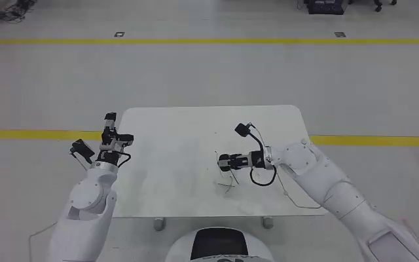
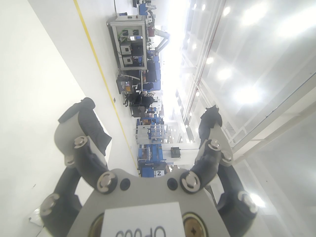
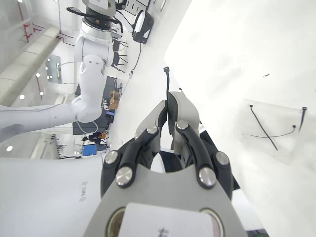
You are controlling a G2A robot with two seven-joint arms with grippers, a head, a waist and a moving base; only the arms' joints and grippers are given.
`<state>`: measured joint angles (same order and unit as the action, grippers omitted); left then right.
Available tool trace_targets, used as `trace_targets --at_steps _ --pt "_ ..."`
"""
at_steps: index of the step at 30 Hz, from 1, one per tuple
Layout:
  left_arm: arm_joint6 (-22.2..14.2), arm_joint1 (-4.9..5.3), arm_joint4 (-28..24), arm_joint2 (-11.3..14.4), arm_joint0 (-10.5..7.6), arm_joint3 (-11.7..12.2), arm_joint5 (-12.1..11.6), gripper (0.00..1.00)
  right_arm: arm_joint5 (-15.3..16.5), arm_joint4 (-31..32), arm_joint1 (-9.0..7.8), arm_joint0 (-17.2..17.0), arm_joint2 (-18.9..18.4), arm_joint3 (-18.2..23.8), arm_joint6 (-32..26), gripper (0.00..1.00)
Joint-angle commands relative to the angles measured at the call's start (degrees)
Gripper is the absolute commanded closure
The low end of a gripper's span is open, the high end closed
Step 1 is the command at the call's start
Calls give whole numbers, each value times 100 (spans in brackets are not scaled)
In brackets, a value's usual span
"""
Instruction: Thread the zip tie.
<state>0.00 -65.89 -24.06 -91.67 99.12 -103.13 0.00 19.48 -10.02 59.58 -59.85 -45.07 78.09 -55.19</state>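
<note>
Closest to the lens is the right gripper (image 3: 168, 110), a grey metal frame with black linkages and round bolt heads. Its jaws are pressed together on the strap of a thin black zip tie (image 3: 168, 82). The strap rises straight out of the ribbed black pads, and its small square head stands free above them, over the bench's edge.

Below lies the white bench (image 1: 183, 131), smooth and matt with rounded corners. The right gripper hangs above its middle, towards the robot's right.

At the bench's left edge is the left gripper (image 2: 148, 107), of the same grey and black build and pointing away from the bench. Its jaws are spread wide with nothing between them.

On the bench near the right gripper, towards the front edge, lies a flat clear plastic bag (image 3: 284, 149) with a faint glossy outline. Two loose zip ties (image 3: 263, 127) show within that outline, one straight and one gently curved, crossing each other in an X. A third black tie (image 3: 302, 118) sits at the bag's far edge. I cannot tell whether these lie inside the plastic or on top of it.
</note>
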Motion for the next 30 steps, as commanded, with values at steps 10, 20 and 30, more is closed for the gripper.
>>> trace_targets --at_steps 10,20,30 --pt "0 0 0 0 0 0 0 0 0 -55 88 -41 -140 -150 -40 100" --pt "-306 10 413 154 54 -277 -46 0 -47 -166 105 -123 -153 -122 98 100" --pt "-949 71 2298 733 294 -785 107 0 -65 -430 144 -93 -173 -328 -16 100"
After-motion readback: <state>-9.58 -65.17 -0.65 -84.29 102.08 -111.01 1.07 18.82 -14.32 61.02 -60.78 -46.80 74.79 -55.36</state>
